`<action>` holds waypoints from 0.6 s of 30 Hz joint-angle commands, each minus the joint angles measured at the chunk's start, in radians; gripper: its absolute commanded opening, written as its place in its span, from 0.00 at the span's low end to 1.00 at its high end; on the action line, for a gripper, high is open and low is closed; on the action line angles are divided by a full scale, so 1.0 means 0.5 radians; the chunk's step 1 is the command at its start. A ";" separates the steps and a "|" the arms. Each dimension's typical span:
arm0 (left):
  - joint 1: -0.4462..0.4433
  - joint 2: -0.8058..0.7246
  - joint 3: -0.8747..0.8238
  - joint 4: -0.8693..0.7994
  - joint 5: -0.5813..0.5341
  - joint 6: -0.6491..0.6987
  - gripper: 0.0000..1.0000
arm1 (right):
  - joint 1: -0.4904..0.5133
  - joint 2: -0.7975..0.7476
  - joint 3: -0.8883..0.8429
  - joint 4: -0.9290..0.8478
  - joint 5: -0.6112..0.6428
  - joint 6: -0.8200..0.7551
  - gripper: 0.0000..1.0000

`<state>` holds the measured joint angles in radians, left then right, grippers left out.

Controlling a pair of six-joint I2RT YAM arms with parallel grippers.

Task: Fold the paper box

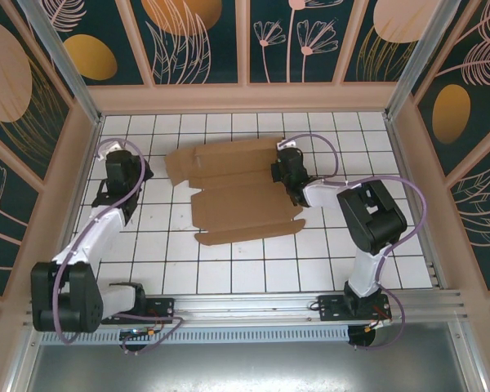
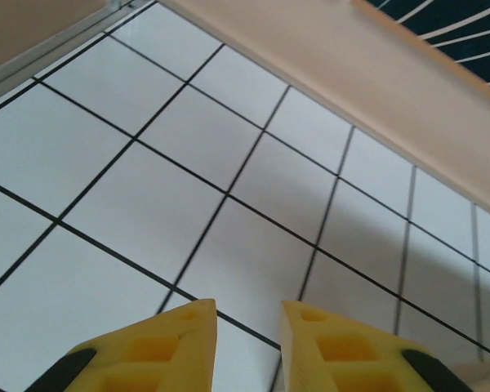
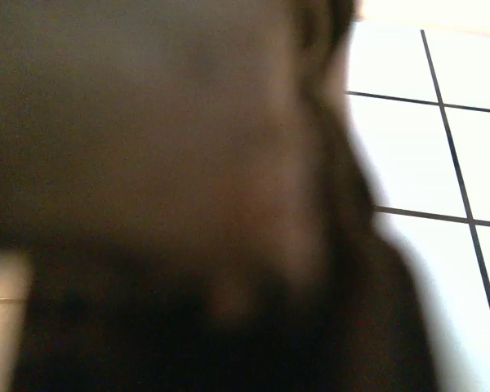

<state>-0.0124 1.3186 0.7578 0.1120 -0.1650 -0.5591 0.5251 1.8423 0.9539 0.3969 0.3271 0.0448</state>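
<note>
**Right pincer [image 1: 289, 181] closed at the box edge, left pincer [image 2: 249, 318] parted**

From my desk I see the right fingers drawn together at the right edge of the paper box [image 1: 237, 204]. I cannot tell whether cardboard sits between them, because that wrist camera gives me a brown blur. The box lies mostly flat on the white tiled table [image 1: 229, 278]. The left pincer hangs over bare tiles to the box's left, gripping nothing.

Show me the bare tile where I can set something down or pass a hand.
Widest: the tile strip between the paper box and the near rail. Next, the far right corner beyond the right arm. Narrow: gaps beside the left gripper and along the far wall. Crowded: the box's right edge, at the right gripper.
</note>
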 commanded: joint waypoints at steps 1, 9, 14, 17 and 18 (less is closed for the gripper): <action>0.031 0.148 0.042 0.204 0.091 0.166 0.29 | 0.031 0.055 -0.085 -0.178 0.036 -0.093 0.00; 0.031 0.526 0.247 0.473 0.562 0.635 0.30 | 0.033 0.048 -0.089 -0.162 -0.003 -0.123 0.00; 0.031 0.675 0.273 0.513 0.938 0.957 0.31 | 0.069 0.067 -0.055 -0.208 -0.028 -0.148 0.01; 0.030 0.734 0.241 0.539 1.169 0.942 0.32 | 0.069 0.077 -0.039 -0.223 -0.031 -0.151 0.01; 0.031 0.733 0.254 0.514 1.201 0.929 0.32 | 0.069 0.077 -0.037 -0.225 -0.031 -0.151 0.01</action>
<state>0.0010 1.6665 0.8768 0.3405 0.2798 -0.1535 0.5396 1.8427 0.9466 0.4114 0.3325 0.0238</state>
